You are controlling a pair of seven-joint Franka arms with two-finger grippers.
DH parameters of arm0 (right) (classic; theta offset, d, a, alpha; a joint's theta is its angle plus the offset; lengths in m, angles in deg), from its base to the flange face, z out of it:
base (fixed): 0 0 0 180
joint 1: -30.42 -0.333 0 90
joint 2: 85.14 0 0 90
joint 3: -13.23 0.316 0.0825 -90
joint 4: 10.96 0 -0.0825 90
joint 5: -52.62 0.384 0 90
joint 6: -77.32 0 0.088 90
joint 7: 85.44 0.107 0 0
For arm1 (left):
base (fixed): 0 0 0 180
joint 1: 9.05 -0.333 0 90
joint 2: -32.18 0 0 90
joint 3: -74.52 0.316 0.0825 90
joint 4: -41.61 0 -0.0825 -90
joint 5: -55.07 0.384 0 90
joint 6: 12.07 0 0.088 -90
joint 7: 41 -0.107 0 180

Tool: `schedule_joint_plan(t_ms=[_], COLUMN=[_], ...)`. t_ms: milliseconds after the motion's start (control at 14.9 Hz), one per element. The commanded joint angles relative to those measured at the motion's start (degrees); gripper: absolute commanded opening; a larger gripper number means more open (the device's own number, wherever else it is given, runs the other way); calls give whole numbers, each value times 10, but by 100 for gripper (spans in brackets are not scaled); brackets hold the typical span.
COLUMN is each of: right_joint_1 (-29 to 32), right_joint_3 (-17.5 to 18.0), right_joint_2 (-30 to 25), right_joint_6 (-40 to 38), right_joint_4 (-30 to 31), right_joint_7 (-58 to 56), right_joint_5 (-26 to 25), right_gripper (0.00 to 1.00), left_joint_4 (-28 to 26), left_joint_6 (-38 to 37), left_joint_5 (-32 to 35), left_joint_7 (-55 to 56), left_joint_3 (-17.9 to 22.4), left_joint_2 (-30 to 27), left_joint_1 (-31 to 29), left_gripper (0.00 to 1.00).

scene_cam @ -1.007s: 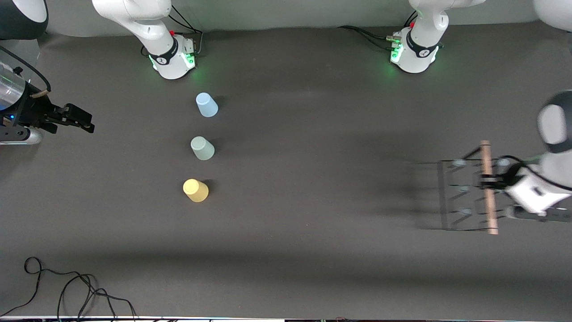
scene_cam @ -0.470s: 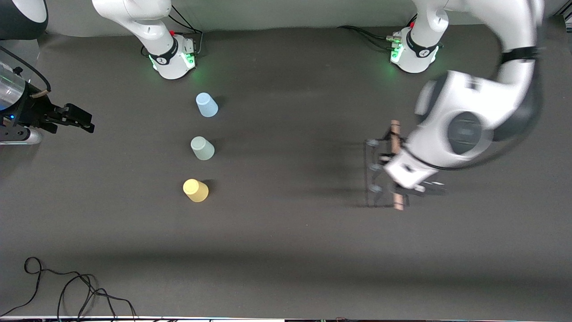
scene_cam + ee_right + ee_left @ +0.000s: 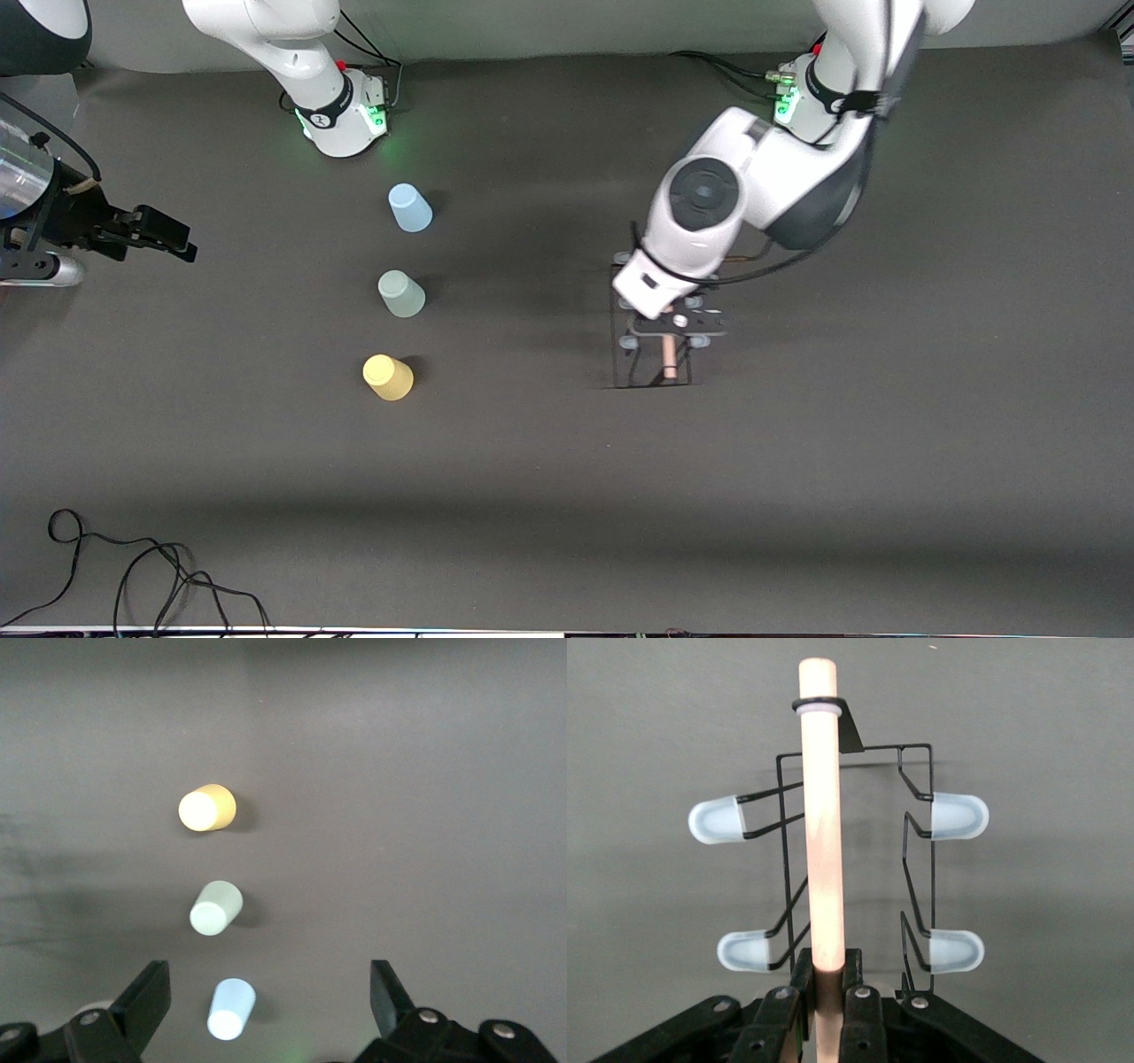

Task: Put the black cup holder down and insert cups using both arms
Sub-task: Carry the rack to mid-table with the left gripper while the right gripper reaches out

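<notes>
Nearest the front camera of the three cups, the yellow cup (image 3: 387,377) stands upside down on the dark table (image 3: 549,496), toward the right arm's end. Just farther from the camera in the same row stands the pale green cup (image 3: 401,293), and farther again the light blue cup (image 3: 410,207), both mouth down and apart from one another. In the right wrist view the yellow cup (image 3: 207,807), pale green cup (image 3: 215,908) and light blue cup (image 3: 231,1009) line up below the right gripper (image 3: 270,1001), whose fingers are spread wide with nothing between them. That right gripper (image 3: 164,235) hangs near the table's edge at the right arm's end, well apart from the cups, and the arm is just starting to move toward them.

The left gripper (image 3: 671,330) is over the middle of the table, clamped on the light wooden rod of the black cup holder (image 3: 651,354). In the left wrist view the fingers (image 3: 864,1010) close on the rod, and the black cup holder (image 3: 833,850) hangs below with four pale blue prong tips in sight. Whether its base touches the table is hard to tell.
</notes>
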Motion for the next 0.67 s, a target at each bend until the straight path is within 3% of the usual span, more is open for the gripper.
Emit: schedule_joint_plan(t_ms=[0,336,604], right_joint_1=[-31,-102,-134], right_joint_3=[2,2,2], right_joint_2=[-5,-12,-23], right_joint_6=[5,105,232], right_joint_4=[7,91,211], right_joint_7=[58,163,216], right_joint_5=[12,11,11], right_gripper=[100,100,100], left_joint_4=[6,10,9], left_joint_6=[6,44,64], left_joint_5=[18,18,18], left_joint_7=[51,56,59], left_joint_3=[13,13,13], left_joint_2=[7,25,44], left_joint_1=[30,41,59], left_gripper=[0,0,0])
